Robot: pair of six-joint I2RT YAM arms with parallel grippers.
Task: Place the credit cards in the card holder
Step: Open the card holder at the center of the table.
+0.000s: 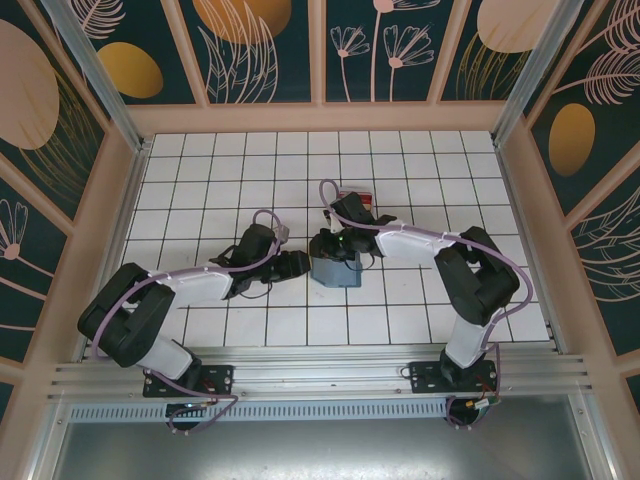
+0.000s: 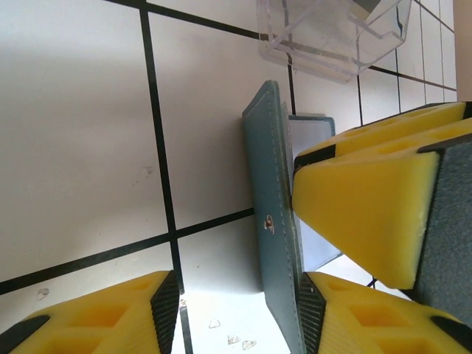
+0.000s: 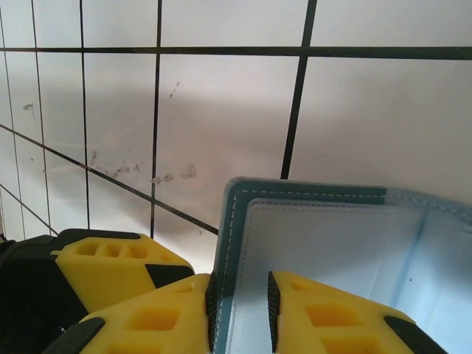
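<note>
Right gripper (image 3: pixel 240 291) jaws part open at flap edge of teal folding card holder (image 3: pixel 317 221), standing upright on white tiled table (image 3: pixel 221 110). Left gripper (image 2: pixel 236 295) jaws spread, straddling cover. Risk: any thin pinch slips, holder topples or folds shut.

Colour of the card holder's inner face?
Pale grey, inside the small teal folding card holder; clearest in right wrist view.
</note>
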